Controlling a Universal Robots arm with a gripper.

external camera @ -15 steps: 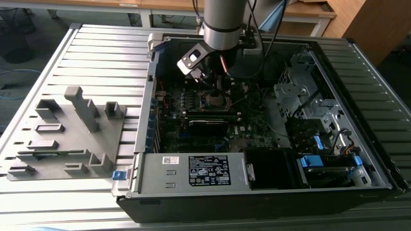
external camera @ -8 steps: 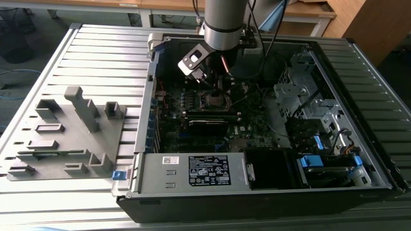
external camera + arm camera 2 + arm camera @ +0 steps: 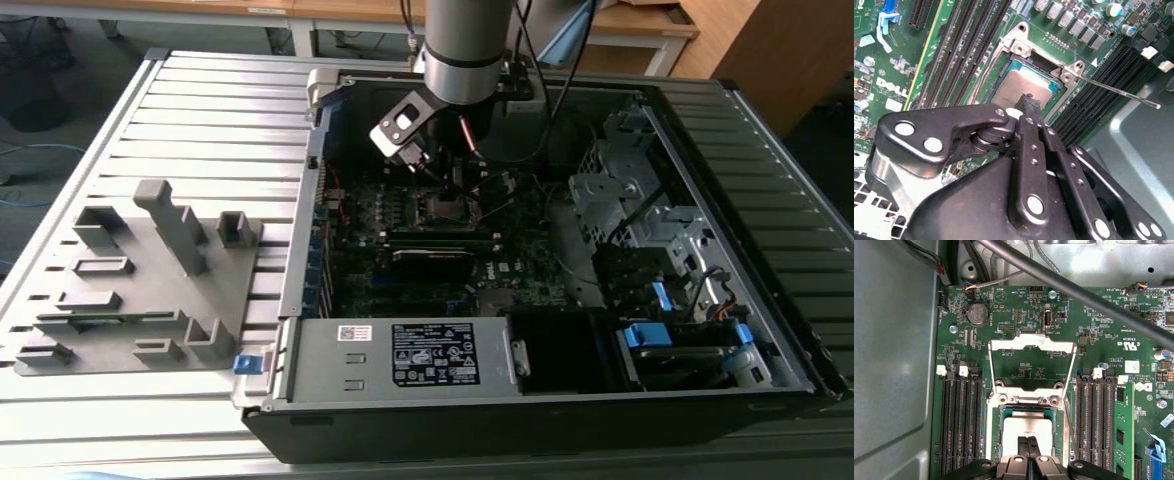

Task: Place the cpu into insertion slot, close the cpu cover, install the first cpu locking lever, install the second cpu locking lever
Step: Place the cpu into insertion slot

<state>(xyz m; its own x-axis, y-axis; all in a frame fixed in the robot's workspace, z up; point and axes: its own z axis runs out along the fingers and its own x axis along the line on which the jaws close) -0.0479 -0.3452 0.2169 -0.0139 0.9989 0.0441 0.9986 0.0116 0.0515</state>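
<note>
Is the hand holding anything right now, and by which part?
Nothing is held: the hand is shut empty, tips over the cpu lying in its socket.

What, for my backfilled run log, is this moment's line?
cpu: seated | cpu cover: open | gripper: shut, at cpu

Cpu (image 3: 1026, 424) seated, cpu cover (image 3: 1031, 344) open

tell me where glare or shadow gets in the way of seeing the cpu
Exterior view: the computer case is dim inside, darkest under the arm. First wrist view: even light, but the raised cpu cover glares near white and the cpu looks washed pale. Second wrist view: soft sheen on the cpu, bright highlights on the black tool, which hides its near edge.
</note>
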